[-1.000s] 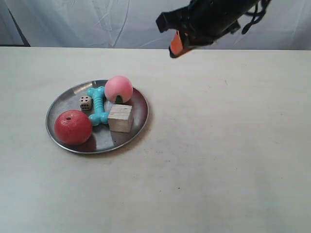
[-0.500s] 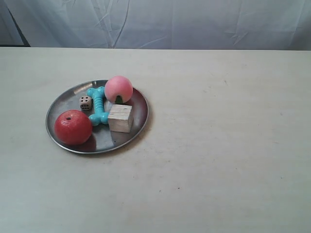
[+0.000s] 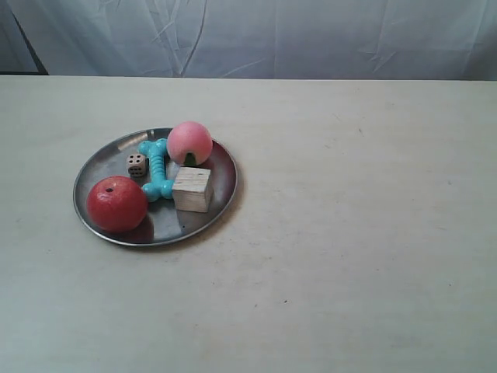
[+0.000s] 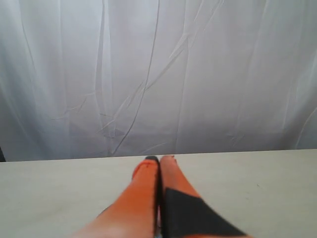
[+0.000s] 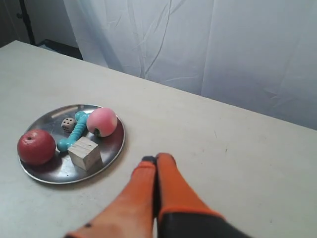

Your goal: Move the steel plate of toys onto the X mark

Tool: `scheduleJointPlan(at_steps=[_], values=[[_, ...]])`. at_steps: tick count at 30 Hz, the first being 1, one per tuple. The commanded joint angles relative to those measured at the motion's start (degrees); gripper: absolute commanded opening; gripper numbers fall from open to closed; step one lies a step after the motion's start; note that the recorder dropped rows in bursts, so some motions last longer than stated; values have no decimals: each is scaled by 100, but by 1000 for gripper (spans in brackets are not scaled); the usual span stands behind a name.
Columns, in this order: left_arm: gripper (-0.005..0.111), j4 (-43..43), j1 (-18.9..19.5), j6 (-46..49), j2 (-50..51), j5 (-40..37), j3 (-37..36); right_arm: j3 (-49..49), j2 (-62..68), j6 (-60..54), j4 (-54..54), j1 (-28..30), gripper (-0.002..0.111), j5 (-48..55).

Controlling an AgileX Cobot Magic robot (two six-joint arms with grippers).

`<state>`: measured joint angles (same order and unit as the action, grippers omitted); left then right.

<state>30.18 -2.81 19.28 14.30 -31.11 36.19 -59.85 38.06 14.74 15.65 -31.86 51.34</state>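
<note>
The round shiny grey steel plate point(image 3: 172, 224) of toys point(image 3: 116, 203) was seen left of middle on the pale bench point(image 3: 349, 233). The orange left tool point(image 4: 159, 159) and right tool point(image 5: 157, 158) were pressed closed, empty. The rim should be gripped gently and kept flat.
</note>
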Motion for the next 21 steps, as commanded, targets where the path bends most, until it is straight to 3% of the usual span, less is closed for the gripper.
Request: scheduleJointPlan(at_steps=[1, 5, 11, 21], values=[[0, 69, -34, -27, -33, -127, -20, 29, -193, 9, 5, 75, -1, -19], [0, -10, -34, -27, -33, -322, -20, 524, -893, 19, -683, 1146, -1, -873], [0, -65, -34, 37, -33, -347, -20, 2352, -2390, 19, -718, 2673, -1, -2873], [0, -746, -81, 35, -33, -79, -20, 4632, -3351, 30, -718, 3496, -1, -3549]])
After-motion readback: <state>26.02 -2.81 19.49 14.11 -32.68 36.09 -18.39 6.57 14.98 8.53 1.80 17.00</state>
